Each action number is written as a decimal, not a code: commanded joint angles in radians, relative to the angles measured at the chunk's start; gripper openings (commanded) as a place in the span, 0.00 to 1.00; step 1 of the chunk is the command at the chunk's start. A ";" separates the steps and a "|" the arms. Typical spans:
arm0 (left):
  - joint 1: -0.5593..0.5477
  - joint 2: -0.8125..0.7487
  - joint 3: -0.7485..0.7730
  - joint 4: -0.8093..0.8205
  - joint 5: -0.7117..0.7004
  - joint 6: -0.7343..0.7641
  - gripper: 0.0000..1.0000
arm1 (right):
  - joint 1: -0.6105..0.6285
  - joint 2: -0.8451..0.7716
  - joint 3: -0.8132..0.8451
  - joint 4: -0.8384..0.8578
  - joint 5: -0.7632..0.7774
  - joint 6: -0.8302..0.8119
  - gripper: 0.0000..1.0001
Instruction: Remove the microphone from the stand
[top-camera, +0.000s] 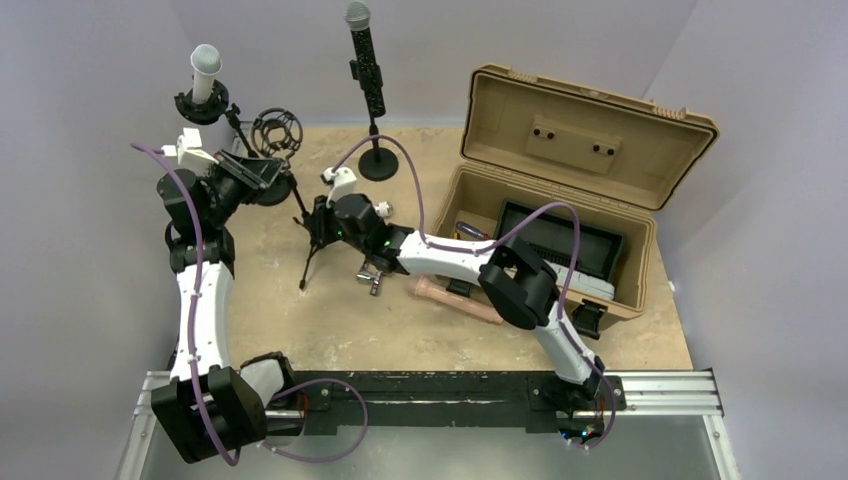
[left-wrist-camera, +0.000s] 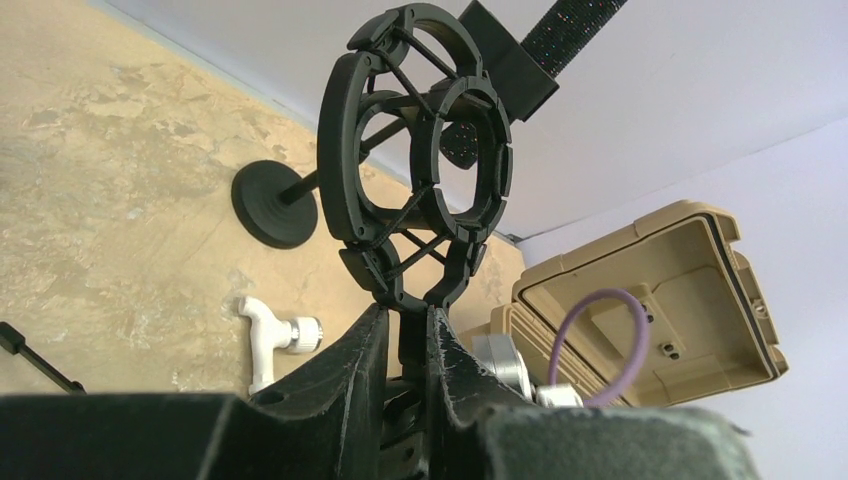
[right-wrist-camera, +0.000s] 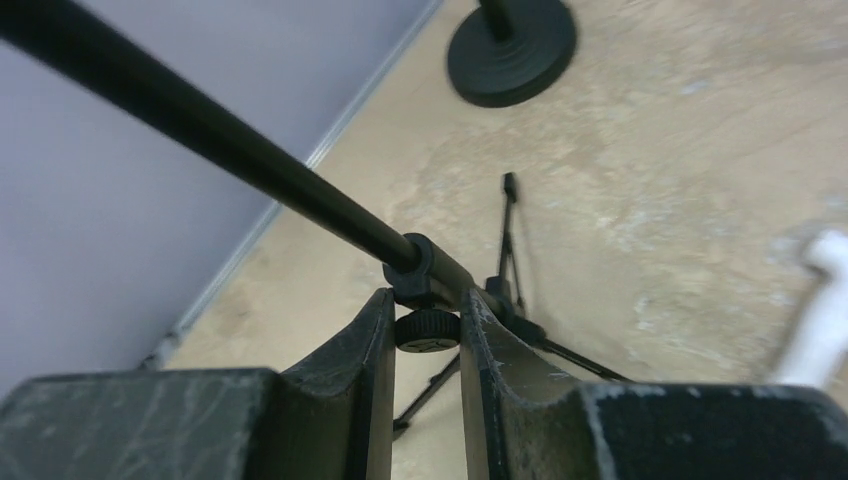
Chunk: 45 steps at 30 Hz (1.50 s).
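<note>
Top external: I have the left tool (top-camera: 262, 170) at the foot of the shock mount (top-camera: 275, 133) and the right tool (top-camera: 318, 222) on the pole of the tripod stand (top-camera: 305, 265), mid-table (top-camera: 330, 340). Wrist views: the left fingers (left-wrist-camera: 355, 370) pinch the mount's stem, and the right fingers (right-wrist-camera: 372, 360) pinch the pole at its collar and knob (right-wrist-camera: 428, 330). The grey-capped microphone (top-camera: 205, 68) stands upright in its holder at the far left corner, and the black microphone (top-camera: 366, 60) is clipped upright on the round-base stand (top-camera: 378, 163).
</note>
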 joint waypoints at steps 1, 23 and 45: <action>-0.014 -0.018 -0.008 -0.072 0.042 0.017 0.00 | 0.086 -0.012 0.078 -0.084 0.426 -0.238 0.00; -0.013 -0.016 -0.007 -0.079 0.030 0.028 0.00 | 0.182 -0.017 0.149 -0.007 0.500 -0.491 0.30; -0.014 -0.017 -0.007 -0.080 0.040 0.026 0.00 | -0.097 -0.127 -0.066 0.059 -0.454 0.037 0.67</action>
